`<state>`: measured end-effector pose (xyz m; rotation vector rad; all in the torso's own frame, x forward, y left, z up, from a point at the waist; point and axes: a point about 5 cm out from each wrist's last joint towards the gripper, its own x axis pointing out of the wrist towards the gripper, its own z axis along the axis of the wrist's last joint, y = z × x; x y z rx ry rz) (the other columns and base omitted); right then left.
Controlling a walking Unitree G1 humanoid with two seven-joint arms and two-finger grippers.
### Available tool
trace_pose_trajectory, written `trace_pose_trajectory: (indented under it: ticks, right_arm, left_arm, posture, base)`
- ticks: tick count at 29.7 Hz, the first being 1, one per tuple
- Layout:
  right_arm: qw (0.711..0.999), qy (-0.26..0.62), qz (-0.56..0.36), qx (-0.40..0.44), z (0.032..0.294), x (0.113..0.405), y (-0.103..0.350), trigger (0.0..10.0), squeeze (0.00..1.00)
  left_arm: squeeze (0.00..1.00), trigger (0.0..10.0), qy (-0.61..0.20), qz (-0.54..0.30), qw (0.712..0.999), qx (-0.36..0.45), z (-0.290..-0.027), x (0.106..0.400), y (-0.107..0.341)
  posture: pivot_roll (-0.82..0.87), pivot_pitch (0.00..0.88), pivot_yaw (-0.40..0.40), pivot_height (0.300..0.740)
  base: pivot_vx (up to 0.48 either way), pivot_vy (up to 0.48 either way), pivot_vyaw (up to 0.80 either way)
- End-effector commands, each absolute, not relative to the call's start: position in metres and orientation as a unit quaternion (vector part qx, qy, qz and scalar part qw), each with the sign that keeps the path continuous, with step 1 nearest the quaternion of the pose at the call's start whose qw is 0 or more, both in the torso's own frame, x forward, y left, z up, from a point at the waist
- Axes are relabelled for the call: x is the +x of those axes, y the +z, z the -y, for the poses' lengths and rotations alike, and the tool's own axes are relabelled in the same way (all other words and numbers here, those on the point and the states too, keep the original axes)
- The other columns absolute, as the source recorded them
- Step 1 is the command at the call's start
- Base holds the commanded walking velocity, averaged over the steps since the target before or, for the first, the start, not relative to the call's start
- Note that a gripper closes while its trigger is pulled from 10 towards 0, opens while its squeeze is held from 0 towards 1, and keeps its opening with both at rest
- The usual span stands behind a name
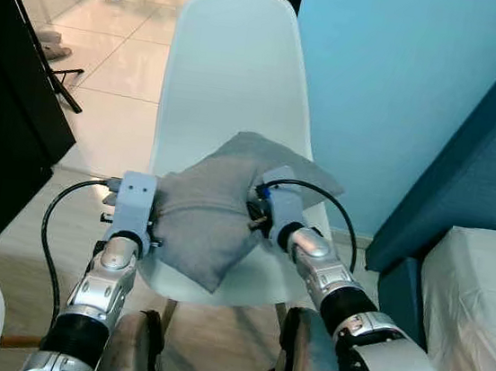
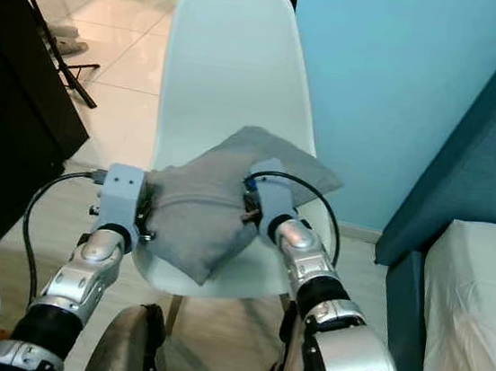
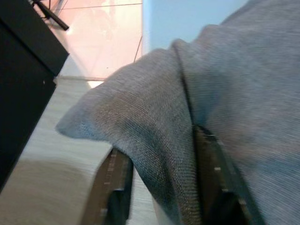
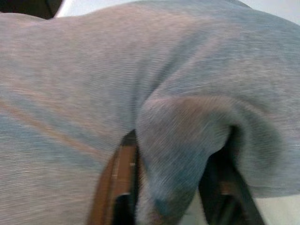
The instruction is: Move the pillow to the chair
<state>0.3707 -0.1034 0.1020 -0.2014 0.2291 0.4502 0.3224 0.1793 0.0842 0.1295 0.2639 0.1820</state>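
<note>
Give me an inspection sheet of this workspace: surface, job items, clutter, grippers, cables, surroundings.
Surface: white moulded plastic chair, seat partly covered, backrest bare.
Job's things: grey knitted fabric pillow lies over the chair seat, one corner sticking out past the right edge.
Clutter: nothing seen on the seat besides the pillow.
Grippers: left gripper shut on a fold at the pillow's left side; right gripper shut on a bunched fold at its right side.
Cables: black cable loops off the left wrist; another black cable arcs over the right wrist, above the seat edge.
Surroundings: light blue wall behind, dark blue padded panel and white mattress right, black cabinet left, glossy tiled floor.
</note>
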Motion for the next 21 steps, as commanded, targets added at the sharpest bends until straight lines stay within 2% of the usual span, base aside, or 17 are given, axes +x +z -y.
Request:
trace_pose_trajectory:
  ticks: [1, 9, 10, 11, 12, 13, 14, 16, 17, 19, 21]
  right_arm:
    - [0.973, 0.188, -0.098, -0.09, 0.119, 0.374, 0.107, 10.0, 1.0]
    - [0.978, 0.173, -0.08, -0.087, 0.131, 0.377, 0.116, 10.0, 1.0]
    - [0.979, 0.143, -0.073, -0.127, 0.147, 0.38, 0.122, 10.0, 0.83]
    - [0.979, 0.143, -0.073, -0.127, 0.147, 0.38, 0.122, 10.0, 0.83]
    - [0.983, 0.085, -0.06, -0.149, 0.173, 0.385, 0.135, 10.0, 0.0]
    - [0.983, 0.085, -0.06, -0.149, 0.173, 0.385, 0.135, 10.0, 0.0]
    - [0.986, 0.033, -0.036, -0.162, 0.194, 0.388, 0.152, 10.0, 0.0]
    - [0.986, 0.033, -0.036, -0.162, 0.194, 0.388, 0.152, 10.0, 0.0]
    - [0.987, -0.017, 0.009, -0.16, 0.208, 0.39, 0.173, 10.0, 0.0]
    - [0.988, -0.068, 0.101, -0.091, 0.212, 0.389, 0.202, 10.0, 0.0]
    - [0.988, -0.068, 0.101, -0.091, 0.212, 0.389, 0.202, 10.0, 0.0]
  left_arm:
    - [1.0, 10.0, 0.114, -0.127, 0.983, 0.067, -0.191, 0.318, 0.085]
    - [1.0, 10.0, 0.126, -0.127, 0.98, 0.082, -0.204, 0.313, 0.092]
    - [1.0, 10.0, 0.155, -0.122, 0.975, 0.1, -0.221, 0.309, 0.098]
    - [1.0, 10.0, 0.155, -0.122, 0.975, 0.1, -0.221, 0.309, 0.098]
    - [0.38, 10.0, 0.201, -0.108, 0.965, 0.125, -0.245, 0.306, 0.108]
    - [0.38, 10.0, 0.201, -0.108, 0.965, 0.125, -0.245, 0.306, 0.108]
    - [0.0, 10.0, 0.244, -0.092, 0.955, 0.141, -0.263, 0.303, 0.118]
    - [0.0, 10.0, 0.244, -0.092, 0.955, 0.141, -0.263, 0.303, 0.118]
    - [0.0, 10.0, 0.279, -0.047, 0.951, 0.127, -0.272, 0.306, 0.135]
    - [0.0, 10.0, 0.27, 0.012, 0.96, 0.076, -0.257, 0.319, 0.154]
    - [0.0, 10.0, 0.27, 0.012, 0.96, 0.076, -0.257, 0.319, 0.154]
  posture:
    - [0.04, 0.119, -0.002, 0.541]
    - [0.04, 0.116, -0.001, 0.541]
    - [0.05, 0.121, -0.006, 0.541]
    - [0.05, 0.121, -0.006, 0.541]
    - [0.05, 0.121, -0.004, 0.541]
    - [0.05, 0.121, -0.004, 0.541]
    - [0.05, 0.122, -0.001, 0.541]
    - [0.05, 0.122, -0.001, 0.541]
    - [0.04, 0.12, 0.005, 0.541]
    - [0.04, 0.11, 0.006, 0.541]
    - [0.04, 0.11, 0.006, 0.541]
  base:
    - [0.0, 0.0, 0.0]
    - [0.0, 0.0, 0.0]
    - [0.0, 0.0, 0.0]
    - [0.0, 0.0, 0.0]
    - [0.0, 0.0, 0.0]
    - [0.0, 0.0, 0.0]
    - [0.0, 0.0, 0.0]
    - [0.0, 0.0, 0.0]
    - [0.0, 0.0, 0.0]
    - [0.0, 0.0, 0.0]
    - [0.0, 0.0, 0.0]
